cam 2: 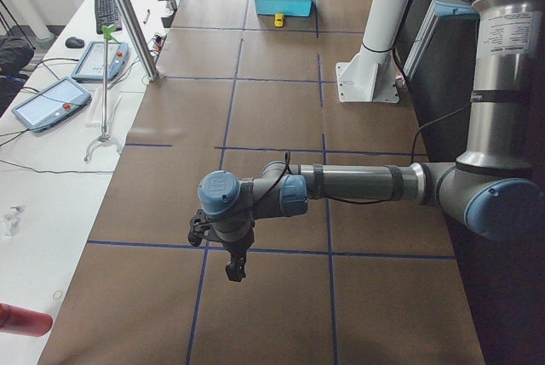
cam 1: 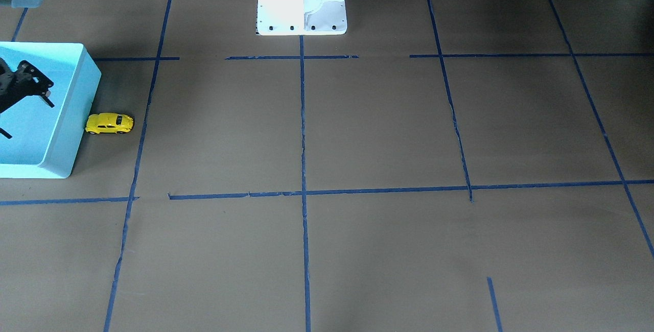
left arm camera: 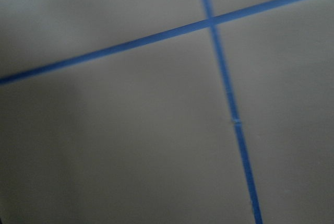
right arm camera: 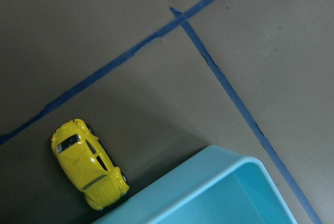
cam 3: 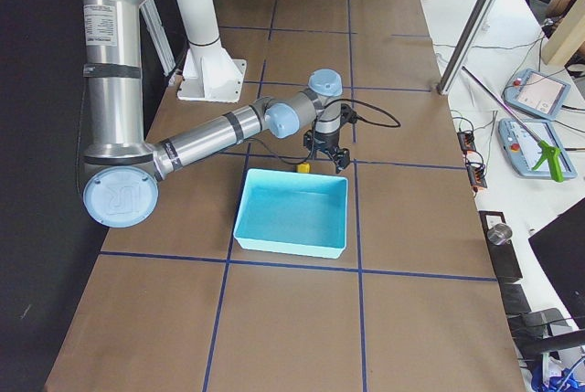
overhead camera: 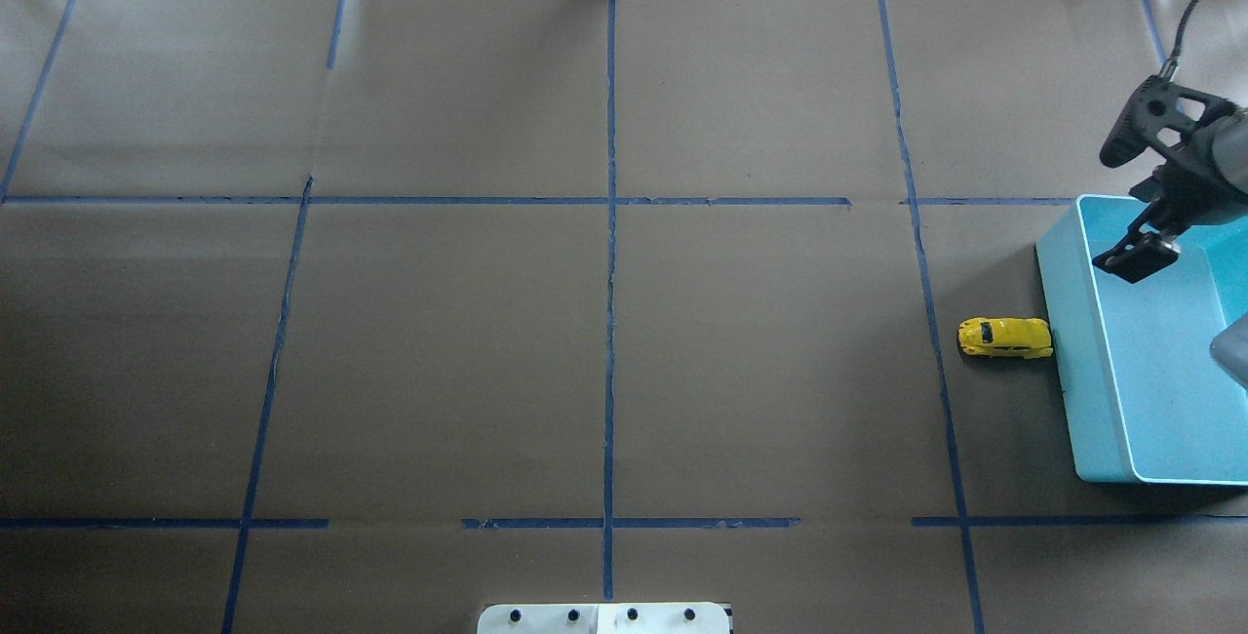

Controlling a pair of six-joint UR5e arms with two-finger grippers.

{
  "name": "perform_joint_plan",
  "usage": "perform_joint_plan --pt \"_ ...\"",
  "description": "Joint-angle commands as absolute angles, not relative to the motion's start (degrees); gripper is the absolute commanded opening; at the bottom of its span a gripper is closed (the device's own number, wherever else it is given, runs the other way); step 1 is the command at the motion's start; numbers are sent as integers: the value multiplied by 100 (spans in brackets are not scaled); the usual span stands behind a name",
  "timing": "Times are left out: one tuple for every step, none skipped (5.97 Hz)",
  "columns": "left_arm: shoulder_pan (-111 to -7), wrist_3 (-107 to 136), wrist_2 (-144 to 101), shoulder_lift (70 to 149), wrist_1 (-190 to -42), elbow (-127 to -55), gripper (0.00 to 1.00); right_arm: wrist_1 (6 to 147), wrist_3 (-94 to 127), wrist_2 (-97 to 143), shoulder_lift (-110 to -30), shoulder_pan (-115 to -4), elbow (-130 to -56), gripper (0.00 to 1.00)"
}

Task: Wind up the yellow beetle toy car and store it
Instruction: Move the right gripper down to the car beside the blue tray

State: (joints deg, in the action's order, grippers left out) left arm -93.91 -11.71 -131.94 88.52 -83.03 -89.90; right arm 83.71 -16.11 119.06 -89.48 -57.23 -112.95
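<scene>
I see the yellow beetle toy car [overhead camera: 1005, 337] at far right, just beside the turquoise bin [overhead camera: 1077, 371]. The right gripper [overhead camera: 1121, 210] hangs over the bin, jaws wide apart and empty. The left gripper [cam 2: 234, 267] is spread.

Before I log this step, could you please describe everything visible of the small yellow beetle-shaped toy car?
The small yellow beetle-shaped toy car is glossy bright yellow and rounded, with dark windows and small black wheels. It stands upright on its wheels on the brown paper-covered table, outside the turquoise plastic bin. One end is at the bin's outer wall; whether they touch is unclear. Nothing grips it.
</scene>
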Motion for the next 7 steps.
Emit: perform_joint_plan --pt "-9668 -625 -13403 8833 -8314 -8903 100 8288 -2056 11401 -8668 -4820 -11312 100" --pt "-9668 -624 -13412 8842 -8323 -8903 100 8288 -2300 11260 -8744 -4486 -11312 100" --pt "-9659 -624 -13412 8850 -8323 -8921 100 8314 -2842 11172 -8850 -4465 -11294 100" --pt "-9650 -641 -13403 8877 -8471 -8869 100 8323 -3056 11171 -8920 -4456 -11224 100" --pt "-9650 -642 -13403 8860 -8925 -8703 100 8323 -3146 11171 -8921 -4456 -11145 100" --pt "-9650 -642 -13403 8859 -9269 -8518 100 8297 -3155 11171 -8860 -4386 -10979 100" --pt "-9642 -633 -13412 8859 -9368 -8482 100 8271 -3147 11180 -8833 -4325 -10804 100"
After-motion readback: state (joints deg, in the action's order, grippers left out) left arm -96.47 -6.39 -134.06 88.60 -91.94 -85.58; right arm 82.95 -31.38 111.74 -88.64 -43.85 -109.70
